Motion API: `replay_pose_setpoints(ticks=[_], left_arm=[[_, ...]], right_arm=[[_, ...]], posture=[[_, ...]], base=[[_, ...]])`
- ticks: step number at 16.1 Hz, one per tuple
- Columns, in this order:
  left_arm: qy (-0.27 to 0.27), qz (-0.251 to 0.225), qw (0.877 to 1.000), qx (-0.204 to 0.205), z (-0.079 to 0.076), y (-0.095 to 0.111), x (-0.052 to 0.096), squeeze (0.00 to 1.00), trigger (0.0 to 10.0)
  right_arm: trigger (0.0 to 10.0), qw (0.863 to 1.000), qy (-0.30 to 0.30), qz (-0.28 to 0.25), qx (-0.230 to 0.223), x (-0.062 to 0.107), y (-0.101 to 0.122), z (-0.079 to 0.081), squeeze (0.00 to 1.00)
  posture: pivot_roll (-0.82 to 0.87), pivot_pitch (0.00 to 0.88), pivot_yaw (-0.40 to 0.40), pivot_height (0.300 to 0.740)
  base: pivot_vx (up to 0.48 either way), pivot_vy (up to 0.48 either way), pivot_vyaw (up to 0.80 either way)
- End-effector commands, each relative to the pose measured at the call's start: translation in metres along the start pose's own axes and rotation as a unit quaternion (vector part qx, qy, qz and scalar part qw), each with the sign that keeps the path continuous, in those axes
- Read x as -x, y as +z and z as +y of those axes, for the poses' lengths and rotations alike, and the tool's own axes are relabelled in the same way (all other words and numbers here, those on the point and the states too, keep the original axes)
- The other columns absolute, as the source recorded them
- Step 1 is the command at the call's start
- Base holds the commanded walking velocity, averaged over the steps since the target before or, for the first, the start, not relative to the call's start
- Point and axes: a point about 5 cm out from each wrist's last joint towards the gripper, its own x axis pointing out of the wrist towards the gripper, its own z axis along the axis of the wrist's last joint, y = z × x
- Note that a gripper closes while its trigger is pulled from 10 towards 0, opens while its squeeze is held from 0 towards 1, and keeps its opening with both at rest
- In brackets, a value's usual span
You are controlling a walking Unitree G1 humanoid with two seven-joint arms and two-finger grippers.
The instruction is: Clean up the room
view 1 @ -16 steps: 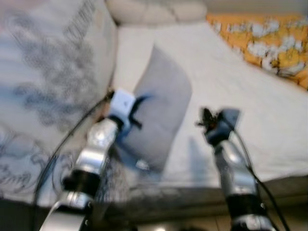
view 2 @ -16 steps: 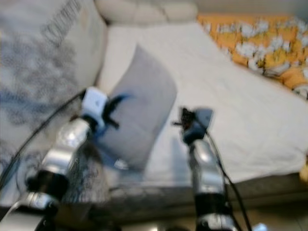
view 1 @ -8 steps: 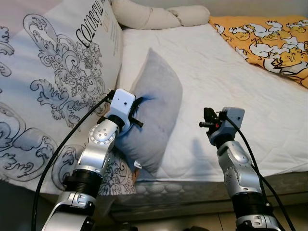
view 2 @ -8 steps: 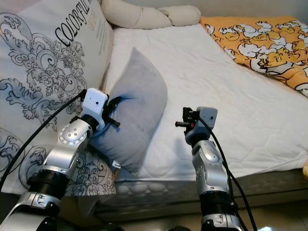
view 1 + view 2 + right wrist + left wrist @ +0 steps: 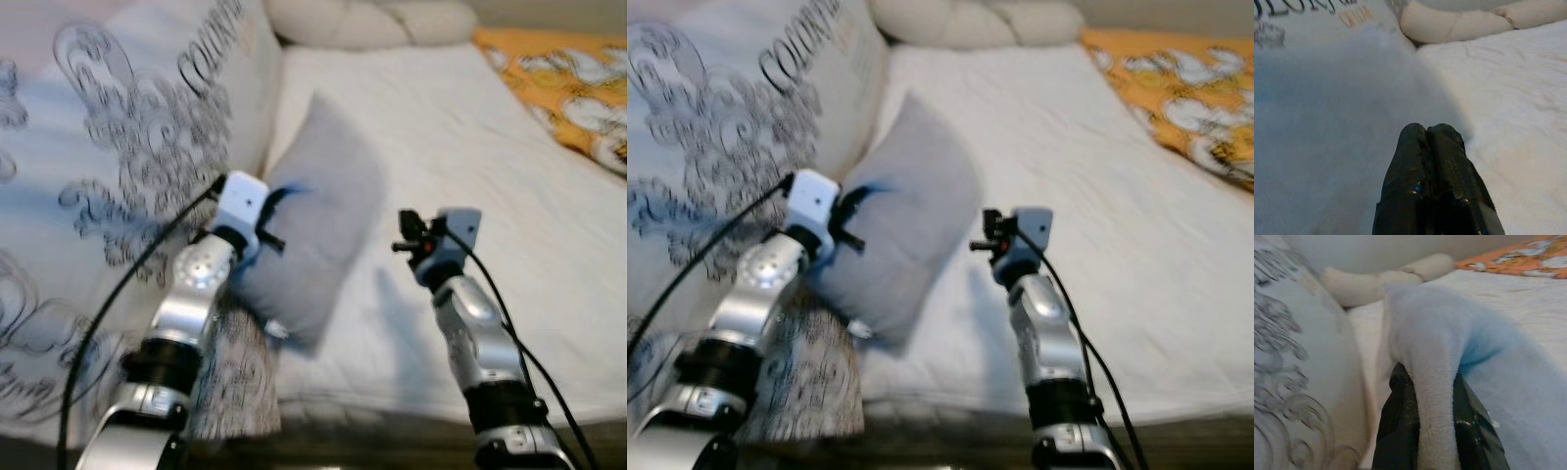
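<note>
The left pincer (image 5: 1432, 431) is clamped on an edge fold of the grey pillow (image 5: 318, 230), one black finger on each side of the fabric. The pillow stands tilted on the white bed (image 5: 509, 196), its top corner toward 12 o'clock, leaning beside the large patterned cushion (image 5: 127, 166) at 9 o'clock. The right pincer (image 5: 1432, 171) hovers over the mattress just at 3 o'clock of the pillow, its fingers pressed together and empty. A cream bolster (image 5: 372, 20) lies at 12 o'clock and an orange blanket (image 5: 578, 88) at 2 o'clock. Judging by this, the pillow-tidying step is in hand; next the left arm likely needs to carry the pillow toward the bed's head and release it flat.
</note>
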Motion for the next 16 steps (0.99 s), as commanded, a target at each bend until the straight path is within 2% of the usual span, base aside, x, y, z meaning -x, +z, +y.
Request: replay_pose_setpoints(ticks=[1,6,11,16], left_arm=[[-0.001,-0.034,0.999,-0.005,-0.003,0.016,-0.005,0.0,10.0],[-0.015,-0.035,0.999,-0.016,-0.008,0.015,-0.006,0.0,10.0],[-0.004,-0.023,0.998,-0.051,0.001,0.019,-0.015,0.0,10.0],[0.042,-0.005,0.993,-0.109,0.014,0.03,-0.015,0.0,10.0]], right_arm=[[10.0,0.999,-0.032,0.005,0.0,0.005,-0.001,-0.017,0.0],[10.0,0.999,-0.032,0.006,0.004,0.004,-0.001,-0.018,0.0],[10.0,0.999,-0.028,0.005,0.014,0.004,0.0,-0.021,0.0],[10.0,0.996,0.083,0.001,0.029,0.011,0.012,-0.019,0.0]], posture=[[-0.03,0.0,0.023,0.74],[-0.03,0.0,0.024,0.74],[-0.04,0.0,0.027,0.74],[-0.04,0.0,0.035,0.74]], base=[[0.315,0.0,0.0],[0.0,0.0,0.0],[0.0,0.0,0.0],[0.0,0.0,0.0]])
